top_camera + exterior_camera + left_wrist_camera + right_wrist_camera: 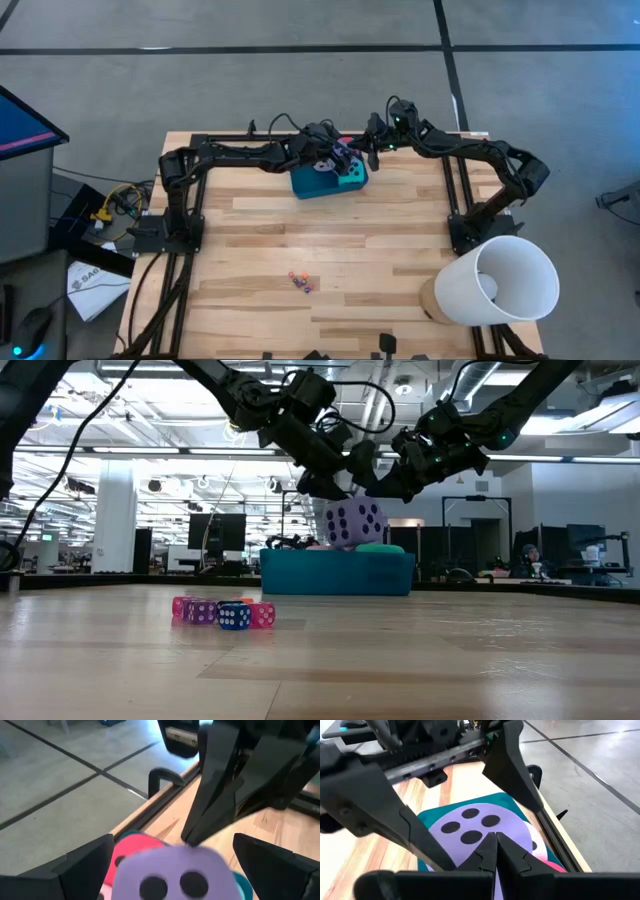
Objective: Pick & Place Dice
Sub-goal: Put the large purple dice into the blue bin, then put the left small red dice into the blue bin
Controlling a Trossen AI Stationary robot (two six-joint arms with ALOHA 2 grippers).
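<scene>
A purple die [352,522] sits tilted on top of other dice in the teal tray [335,572] at the table's far middle. A red die [135,847] and a turquoise die [380,547] show under it. My left gripper [172,851] is open, with one finger on either side of the purple die [172,875]. My right gripper [495,840] is shut, its tips at the purple die [465,827] from the other side. My left gripper has its fingers [85,865] beside two opposite sides of the purple die, reaching in from the table's left. I cannot tell whether they touch it. My right gripper's shut fingertips [192,837] meet the die's upper far edge [200,851], slanting down from the table's far right. The die rests on the dice in the tray.
Several small dice [222,612] lie in a cluster on the wood toward the near edge [301,283]. A large white cone-shaped shade [495,280] stands at the near right. Black frame rails [455,170] run along the table's sides, and free tabletop lies between the tray and the small dice.
</scene>
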